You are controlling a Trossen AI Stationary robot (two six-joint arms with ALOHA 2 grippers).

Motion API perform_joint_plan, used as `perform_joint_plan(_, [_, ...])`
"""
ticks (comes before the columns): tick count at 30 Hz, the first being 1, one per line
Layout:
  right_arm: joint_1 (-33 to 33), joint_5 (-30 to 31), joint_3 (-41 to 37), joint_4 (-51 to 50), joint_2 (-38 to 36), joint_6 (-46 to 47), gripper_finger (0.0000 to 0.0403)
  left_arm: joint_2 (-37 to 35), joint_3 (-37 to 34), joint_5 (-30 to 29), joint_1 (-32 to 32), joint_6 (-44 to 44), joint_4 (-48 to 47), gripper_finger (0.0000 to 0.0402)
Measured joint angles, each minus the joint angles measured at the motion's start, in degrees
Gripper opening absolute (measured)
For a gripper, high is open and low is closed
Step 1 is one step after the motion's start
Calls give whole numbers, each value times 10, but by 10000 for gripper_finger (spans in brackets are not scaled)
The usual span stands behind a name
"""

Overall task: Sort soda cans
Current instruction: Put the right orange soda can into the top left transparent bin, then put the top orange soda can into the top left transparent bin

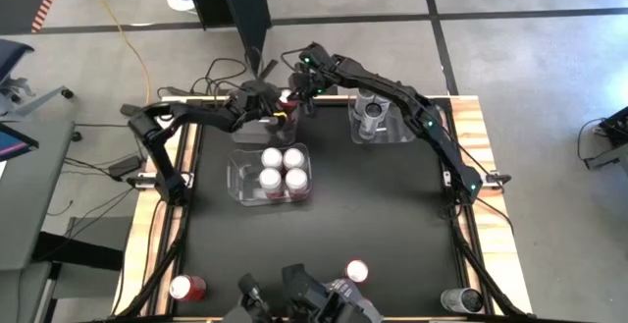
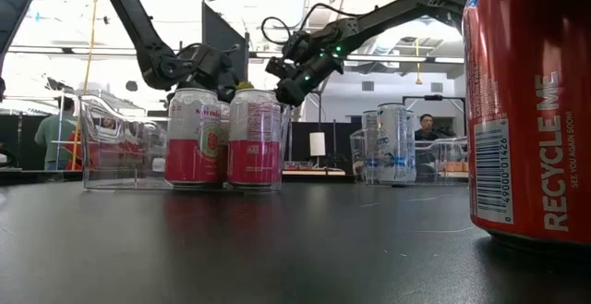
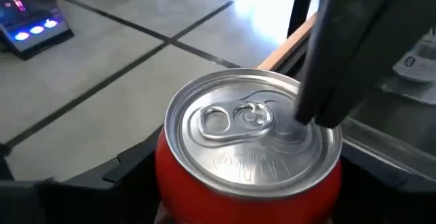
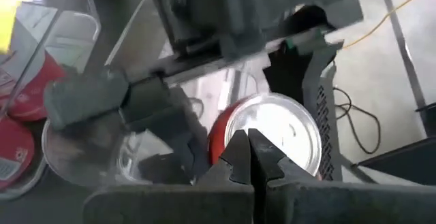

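1. A red soda can (image 3: 248, 163) is gripped by the left gripper (image 1: 278, 110) at the far edge of the table (image 1: 373, 215), just beyond the middle bin (image 1: 270, 174); the fingers are clamped wide on the can's sides.
2. The right gripper (image 4: 248, 157) is held with its fingers together, their tips pressed on the silver top of that can.
3. Four pink-and-white cans (image 1: 282, 168) are seen upright inside the middle bin.
4. Two grey cans (image 1: 372, 112) are kept in a second clear bin (image 1: 392, 132), to the right of the middle bin.
5. Three further cans are found near the table's front edge, well apart from the middle bin: a red can (image 1: 186, 287) at front left, another red can (image 1: 357, 271) near front centre, and a dark can (image 1: 461, 300) at front right.
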Motion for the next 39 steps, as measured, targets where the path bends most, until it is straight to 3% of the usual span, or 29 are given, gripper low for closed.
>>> perform_joint_plan(22, [5,0,8,-18,0,-2,0,-20,12,1,-9,-41,-35,335])
perform_joint_plan(39, [12,14,52,-53,-7,-13,0,-109,11,-12,-11,-15,-118,336])
